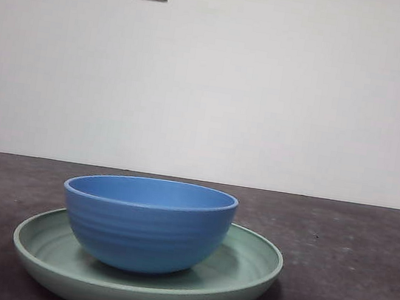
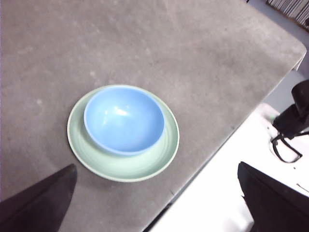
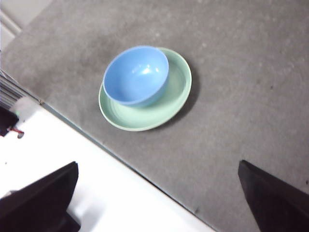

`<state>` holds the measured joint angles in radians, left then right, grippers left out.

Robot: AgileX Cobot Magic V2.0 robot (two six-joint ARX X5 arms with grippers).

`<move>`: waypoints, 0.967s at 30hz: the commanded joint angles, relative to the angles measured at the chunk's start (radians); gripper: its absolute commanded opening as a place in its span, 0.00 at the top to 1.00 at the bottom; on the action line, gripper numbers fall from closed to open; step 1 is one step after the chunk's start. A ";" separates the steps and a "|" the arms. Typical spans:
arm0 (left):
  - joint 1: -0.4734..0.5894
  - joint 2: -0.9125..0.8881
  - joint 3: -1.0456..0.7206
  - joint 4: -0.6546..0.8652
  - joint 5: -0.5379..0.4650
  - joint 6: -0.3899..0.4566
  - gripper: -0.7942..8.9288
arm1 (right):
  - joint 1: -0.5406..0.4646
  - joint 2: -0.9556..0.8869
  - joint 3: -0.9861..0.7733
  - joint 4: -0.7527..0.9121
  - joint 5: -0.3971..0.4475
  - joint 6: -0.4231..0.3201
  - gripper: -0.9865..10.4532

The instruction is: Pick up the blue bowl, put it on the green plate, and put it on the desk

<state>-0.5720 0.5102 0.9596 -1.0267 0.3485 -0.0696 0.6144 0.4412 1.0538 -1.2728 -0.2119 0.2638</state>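
While both pincers hang apart, blue bowl (image 1: 146,224) sits empty inside green plate (image 1: 242,275)

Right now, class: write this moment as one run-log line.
deep matte blue bowl: upright inside wide pale green plate | plate: on grey desk | left gripper: open, away | right gripper: open, away

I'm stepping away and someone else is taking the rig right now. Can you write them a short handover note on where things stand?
Left gripper: open, empty, held high above the desk, clear of the dishes.
Right gripper: open, empty, also high and clear.
Bowl: upright, sitting inside the plate, off-centre toward one rim.
Plate: flat on the desk, near its front edge.
Done: bowl is on the plate, nothing held.
Left: judging by the task, the bowl may yet need to go onto the desk; otherwise nothing remains.
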 commanded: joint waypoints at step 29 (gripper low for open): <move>-0.006 0.005 0.010 -0.051 0.008 -0.014 0.91 | 0.007 0.004 0.013 -0.007 0.003 -0.014 0.87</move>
<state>-0.5720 0.5102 0.9596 -1.0950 0.3485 -0.0772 0.6144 0.4408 1.0538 -1.2911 -0.2089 0.2588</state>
